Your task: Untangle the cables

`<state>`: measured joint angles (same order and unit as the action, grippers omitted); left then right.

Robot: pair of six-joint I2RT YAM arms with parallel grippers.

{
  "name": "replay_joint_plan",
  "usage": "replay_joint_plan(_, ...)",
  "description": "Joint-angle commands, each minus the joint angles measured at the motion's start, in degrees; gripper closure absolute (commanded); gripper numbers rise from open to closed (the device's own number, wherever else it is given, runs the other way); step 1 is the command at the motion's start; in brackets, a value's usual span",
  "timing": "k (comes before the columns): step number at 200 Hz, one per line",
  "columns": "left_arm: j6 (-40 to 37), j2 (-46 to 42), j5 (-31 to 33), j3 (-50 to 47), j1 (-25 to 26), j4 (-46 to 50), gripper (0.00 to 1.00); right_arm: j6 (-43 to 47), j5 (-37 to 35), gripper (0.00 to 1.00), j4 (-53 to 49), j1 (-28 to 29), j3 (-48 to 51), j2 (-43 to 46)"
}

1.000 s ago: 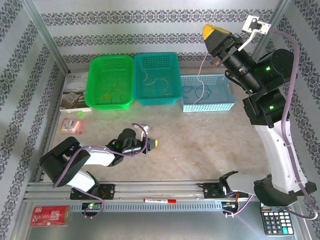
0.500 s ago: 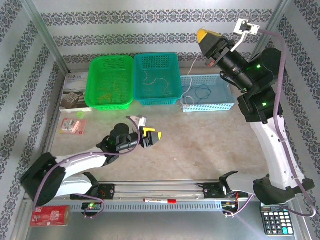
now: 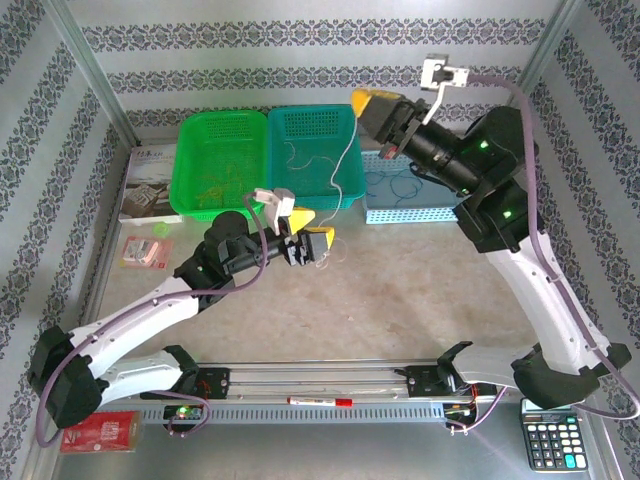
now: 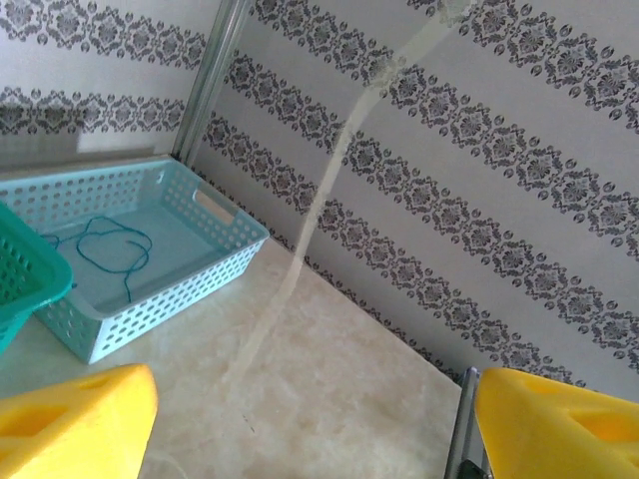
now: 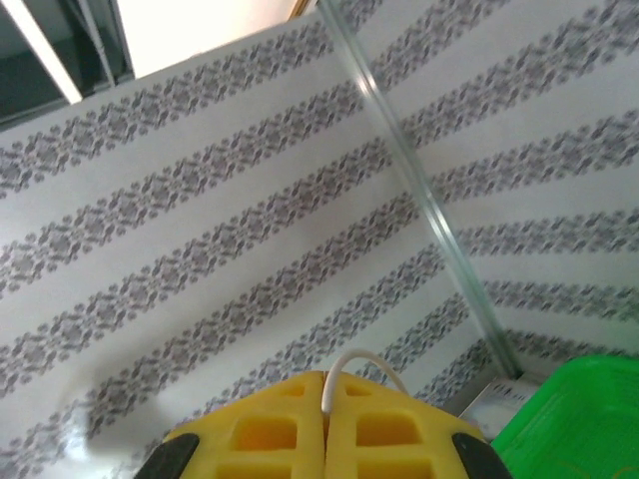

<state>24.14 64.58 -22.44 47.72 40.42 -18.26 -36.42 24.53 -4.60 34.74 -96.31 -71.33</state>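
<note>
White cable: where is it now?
Top view: the thin white cable hangs from the right tool, which is shut on its upper end beside the teal mesh basket. Its lower end reaches the open left tool in front of that basket.

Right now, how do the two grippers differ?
The left gripper is open and holds nothing; the right gripper is shut on the white cable. The left sits low over the table; the right is raised high above it. Both have yellow fingers.
</note>
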Motion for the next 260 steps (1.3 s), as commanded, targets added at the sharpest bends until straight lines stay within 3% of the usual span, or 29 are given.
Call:
replay_joint_plan(1,-3.0,1.7,0.5,2.1,-0.3,2.3,0.15,1.8,0.5,1.00,0.5,2.5,0.6,-0.2)
replay_joint_plan(30,-0.8,4.2,-0.9,1.2,-0.3,-1.1,0.18,2.1,0.6,1.00,-0.2,4.5,-1.8,-1.4)
replay_joint_plan(100,8.2,11.3,-5.1,-8.7,-0.2,-17.6,0.67,0.6,2.0,1.00,-0.8,4.8,-13.5,-5.7)
replay_joint_plan(130,11.4,16.3,-7.3,-11.2,-0.2,-24.1,0.79,1.0,1.5,1.00,-1.5,4.3,-19.9,-7.8)
replay_joint_plan(175,15.4,21.9,-8.5,-15.0,-0.1,-32.4,0.85,-0.1,0.3,1.00,-2.0,-0.9,-26.6,-10.2)
replay_joint_plan(230,16.5,23.7,-8.1,-19.9,-0.2,-36.2,0.92,-4.9,-0.6,1.00,0.5,-9.5,-27.9,-9.9)
replay_joint_plan(260,17.2,23.9,-7.7,-22.0,-0.1,-38.2,0.93,-6.0,0.2,1.00,0.1,-11.3,-28.8,-10.5)
